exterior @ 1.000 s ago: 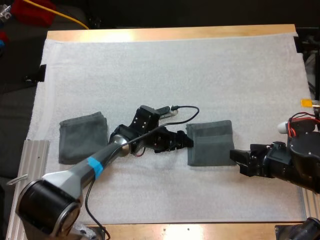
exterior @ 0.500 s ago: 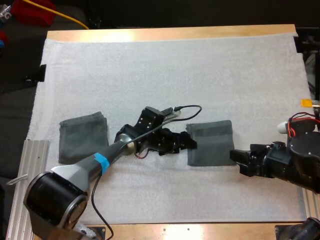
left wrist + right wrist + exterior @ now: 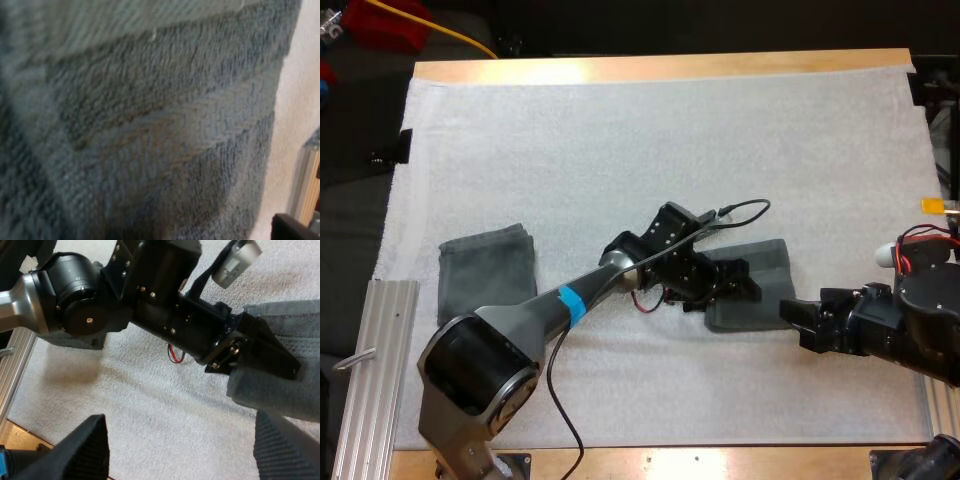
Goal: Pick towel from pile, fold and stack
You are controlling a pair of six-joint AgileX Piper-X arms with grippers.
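A dark grey-green towel [image 3: 772,272] [image 3: 150,125] [image 3: 287,390] is lying on a white mat [image 3: 650,140]. The left gripper [image 3: 740,288] [image 3: 270,357] is clamping the towel's edge on the side away from the right gripper [image 3: 788,315] [image 3: 185,450], with one black finger lying on top of the raised, curling cloth. In the left wrist view the towel's weave is showing very close up. The right gripper is hovering just beside the towel's near corner, its fingers standing wide apart and holding nothing. A second towel [image 3: 486,272], folded, is resting well apart from the first towel, beyond the left arm.
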